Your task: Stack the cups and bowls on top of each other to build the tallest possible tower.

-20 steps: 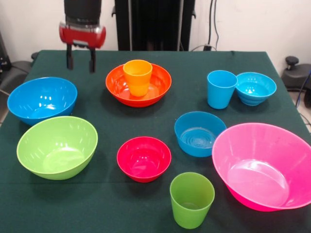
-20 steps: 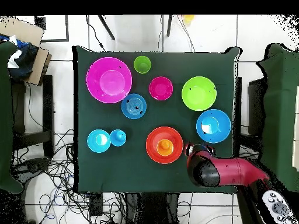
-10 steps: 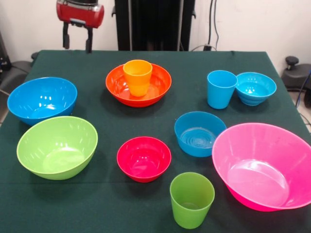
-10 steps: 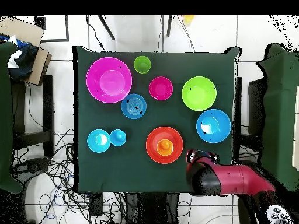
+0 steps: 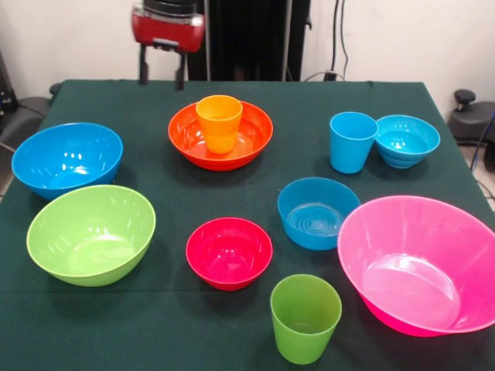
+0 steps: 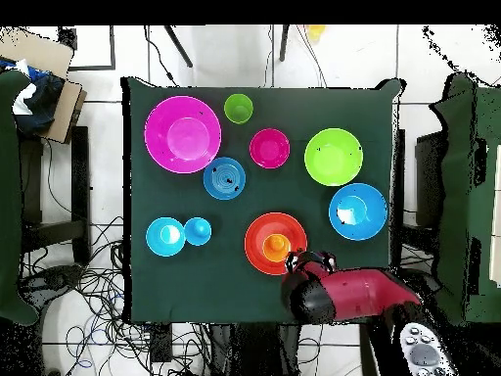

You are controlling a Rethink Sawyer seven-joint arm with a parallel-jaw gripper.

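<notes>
Front view: seven bowls point(image 5: 229, 251), three cups point(image 5: 305, 317), gripper point(image 5: 161, 76) spread, empty

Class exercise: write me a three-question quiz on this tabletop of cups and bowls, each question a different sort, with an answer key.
1. True or false: the orange cup stands inside the orange bowl.
2. Which is beside the light blue cup? A) pink bowl B) turquoise bowl C) red bowl
3. Fill in: the claw hangs open, holding ____.

Key: 1 true; 2 B; 3 nothing.
</notes>
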